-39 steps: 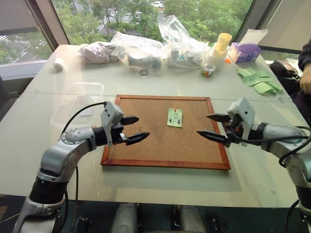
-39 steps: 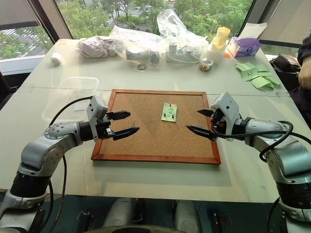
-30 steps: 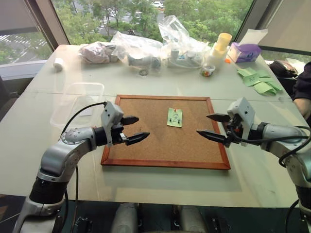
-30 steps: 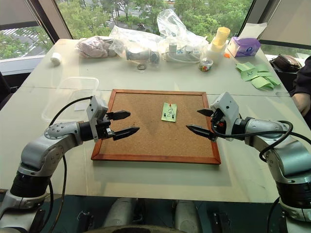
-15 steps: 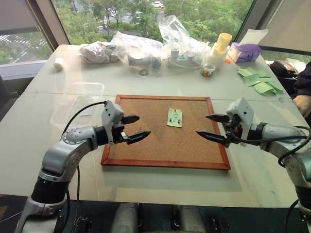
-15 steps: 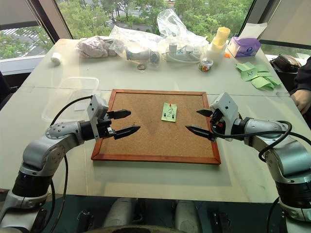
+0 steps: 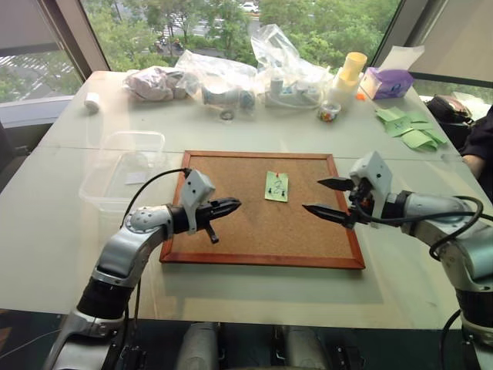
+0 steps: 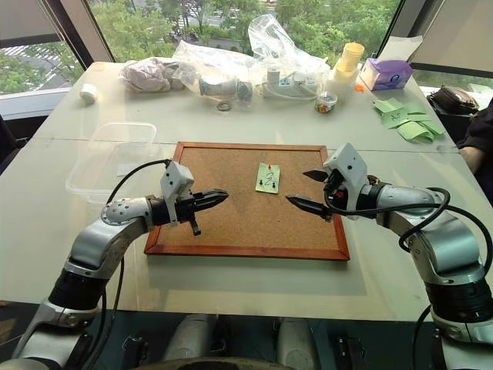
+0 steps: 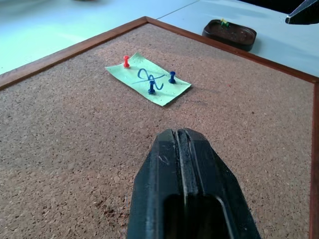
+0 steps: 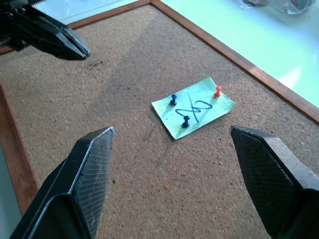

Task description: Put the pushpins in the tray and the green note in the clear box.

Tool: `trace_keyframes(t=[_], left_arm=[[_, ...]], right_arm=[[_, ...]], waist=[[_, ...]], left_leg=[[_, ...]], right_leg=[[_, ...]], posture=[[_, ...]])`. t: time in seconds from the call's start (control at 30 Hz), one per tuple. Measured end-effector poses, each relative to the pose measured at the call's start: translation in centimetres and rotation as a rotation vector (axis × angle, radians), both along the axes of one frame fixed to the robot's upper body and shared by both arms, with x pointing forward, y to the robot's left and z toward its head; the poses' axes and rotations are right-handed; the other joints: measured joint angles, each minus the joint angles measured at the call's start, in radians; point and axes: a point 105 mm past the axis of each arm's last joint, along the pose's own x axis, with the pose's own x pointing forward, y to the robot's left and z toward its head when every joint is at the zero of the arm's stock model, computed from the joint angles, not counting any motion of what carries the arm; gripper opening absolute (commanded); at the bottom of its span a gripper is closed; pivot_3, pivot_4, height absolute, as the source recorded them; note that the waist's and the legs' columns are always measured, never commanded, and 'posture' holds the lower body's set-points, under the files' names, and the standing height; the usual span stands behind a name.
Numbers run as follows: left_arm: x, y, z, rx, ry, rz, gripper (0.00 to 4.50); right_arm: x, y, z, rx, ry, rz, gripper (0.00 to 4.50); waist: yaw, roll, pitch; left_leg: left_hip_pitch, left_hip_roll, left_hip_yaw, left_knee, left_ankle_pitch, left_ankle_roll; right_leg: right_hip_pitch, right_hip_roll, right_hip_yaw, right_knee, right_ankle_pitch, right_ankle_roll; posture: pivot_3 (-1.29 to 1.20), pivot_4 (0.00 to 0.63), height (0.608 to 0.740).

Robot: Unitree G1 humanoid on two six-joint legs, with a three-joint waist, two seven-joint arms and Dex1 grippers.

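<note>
On the corkboard (image 7: pixel 262 208), three pushpins (image 10: pixel 186 121) pin the green note (image 10: pixel 193 107). Our left end effector (image 7: pixel 231 205) is closed, the right end effector (image 7: pixel 321 198) open; we should pinch one pinhead squarely.

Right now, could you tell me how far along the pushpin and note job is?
Almost nothing is done. The green note is pinned to the cork board by three pushpins, one red, two blue. The dark tray holds only a yellow-green bit, and the clear box holds no note. The left gripper is shut and empty, the right gripper open, both beside the note. All steps remain.
</note>
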Motion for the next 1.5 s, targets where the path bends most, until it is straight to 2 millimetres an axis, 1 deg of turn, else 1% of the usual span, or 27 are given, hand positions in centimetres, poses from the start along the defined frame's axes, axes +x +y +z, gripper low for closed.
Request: trace_keyframes(t=[0.13,0.2,0.3,0.5,0.73,0.9,0.97,1.07,1.1,1.17,1.23,1.27,1.5], left_arm=[[0.3,-0.4,-1.9,0.022,0.027,0.004,0.08],[0.6,-0.5,-2.8,0.023,0.043,0.022,0.08],[0.8,-0.7,-2.8,0.019,0.024,0.025,0.08],[0.8,-0.6,-3.0,0.022,0.002,0.031,0.08],[0.7,-0.3,-3.1,0.021,-0.002,0.045,0.08],[0.6,-0.1,-3.0,0.024,-0.007,0.060,0.08],[0.6,0.0,-3.0,0.022,-0.003,0.065,0.08],[0.5,0.1,-3.0,0.018,-0.002,0.075,0.00],[0.5,0.1,-3.1,0.018,0.001,0.078,0.00],[0.5,0.2,-3.1,0.018,0.004,0.082,0.00],[0.5,0.3,-3.1,0.017,0.004,0.088,0.00],[0.5,0.3,-3.1,0.017,0.005,0.090,0.00],[0.4,0.5,-3.1,0.017,0.006,0.098,0.00]], right_arm=[[1.8,1.1,-0.2,0.043,0.001,-0.022,3.85],[3.2,1.7,-0.3,0.051,0.009,-0.045,3.85],[5.2,2.3,-0.7,0.035,0.020,-0.086,3.85],[7.8,3.2,-2.0,0.003,0.048,-0.133,3.85],[8.9,4.2,-3.9,-0.005,0.076,-0.133,3.85],[9.7,5.2,-4.6,-0.006,0.077,-0.121,3.85],[9.9,5.4,-4.7,-0.012,0.074,-0.121,3.85],[10.3,5.4,-5.1,-0.020,0.078,-0.128,2.99],[10.4,5.4,-5.3,-0.022,0.082,-0.130,2.53],[10.5,5.5,-5.6,-0.025,0.086,-0.132,1.43],[10.7,5.5,-5.7,-0.027,0.080,-0.134,0.48],[10.8,5.5,-5.7,-0.025,0.078,-0.140,0.08],[10.9,5.8,-5.7,-0.013,0.080,-0.141,0.08]], waist=[[-0.001,0.000,0.000],[-0.003,0.000,0.000],[-0.002,0.000,0.000],[-0.003,0.001,-0.001],[-0.010,0.002,-0.001],[-0.022,0.002,-0.001],[-0.023,0.002,-0.001],[-0.026,0.002,-0.001],[-0.026,0.002,-0.001],[-0.028,0.002,-0.001],[-0.030,0.002,-0.001],[-0.031,0.003,-0.001],[-0.032,0.003,-0.002]], left_leg=[[0.000,0.000,0.001,0.000,0.000,0.000],[0.000,0.000,0.001,0.000,0.000,0.000],[0.000,0.000,0.001,0.000,0.000,0.000],[0.000,0.000,0.002,0.000,0.000,-0.001],[0.000,0.000,0.002,0.000,0.001,-0.001],[0.000,0.001,0.002,0.000,0.001,-0.001],[0.000,0.001,0.002,0.000,0.001,-0.001],[0.000,0.001,0.002,0.000,0.001,-0.001],[0.000,0.001,0.002,0.000,0.001,-0.001],[0.001,0.001,0.002,-0.001,0.001,-0.002],[0.001,0.001,0.002,-0.001,0.001,-0.002],[0.001,0.001,0.002,-0.001,0.001,-0.002],[0.001,0.001,0.002,-0.001,0.001,-0.002]], right_leg=[[0.000,0.000,0.000,0.000,0.000,0.000],[0.000,0.000,0.000,0.000,0.000,0.000],[0.000,0.000,0.000,0.001,0.000,0.000],[0.000,0.000,0.000,0.001,0.000,0.000],[0.000,0.000,0.000,0.001,0.000,0.000],[0.000,0.000,0.000,0.001,0.000,0.000],[0.000,0.000,0.000,0.001,0.000,0.000],[0.000,0.000,0.000,0.001,0.000,0.000],[0.000,0.001,0.000,0.001,0.000,0.000],[0.000,0.001,0.000,0.001,0.000,0.000],[0.000,0.001,0.000,0.001,0.000,0.000],[0.000,0.001,0.000,0.001,0.000,0.000],[0.000,0.001,0.000,0.001,0.000,0.000]], posture=[[0.00,0.150,0.740],[0.00,0.150,0.740],[0.00,0.150,0.740],[0.00,0.150,0.740],[0.00,0.150,0.740],[0.00,0.150,0.740],[0.00,0.150,0.740],[0.00,0.150,0.740],[0.00,0.150,0.740],[0.00,0.150,0.740],[0.00,0.150,0.740],[0.00,0.150,0.740],[0.00,0.150,0.740]])
